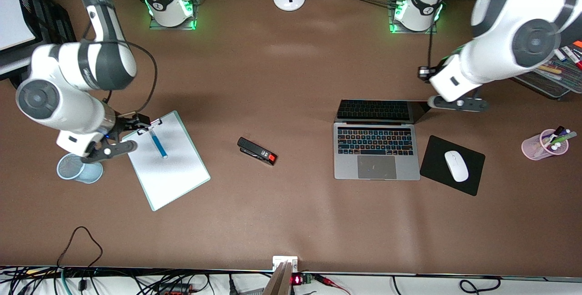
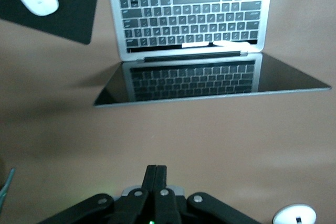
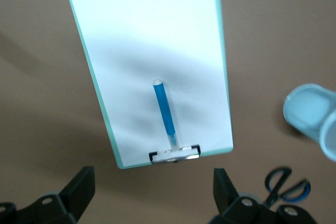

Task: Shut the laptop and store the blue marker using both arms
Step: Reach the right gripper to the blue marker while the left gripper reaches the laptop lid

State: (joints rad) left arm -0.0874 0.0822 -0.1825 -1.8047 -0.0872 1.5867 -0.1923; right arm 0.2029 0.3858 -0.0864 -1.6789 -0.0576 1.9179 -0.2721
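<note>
Two white arms reach down over the brown table [image 1: 282, 81]. Going from the right arm's end: the right gripper [image 3: 152, 195] hangs over the clip end of a clipboard [image 1: 168, 163], its fingers [image 3: 79, 187] spread wide and empty. The blue marker [image 1: 158, 144] lies on the clipboard's white sheet, its length running from about 11 to 5 o'clock in the front view, with one end just beside the metal clip [image 3: 175, 154]. A pale blue mesh cup [image 1: 79, 168] stands on the table at roughly 8 o'clock from the marker, off the board. Blue-handled scissors [image 3: 287, 184] lie near that cup in the right wrist view.

At mid-table rests a black stapler [image 1: 257, 151] with a red end. Next comes the laptop [image 1: 376, 158], lid open and tilted well back, its dark screen mirroring the keys. The left gripper [image 2: 156, 174] hovers over the bare table at about 1 o'clock from the laptop's lid edge, fingers [image 2: 151, 182] pressed together and gripping nothing. At 3 o'clock from the laptop a white mouse [image 1: 456, 166] sits on a black mouse pad [image 1: 436, 149], and farther right in the front view stands a pink cup [image 1: 536, 147] of pens.
</note>
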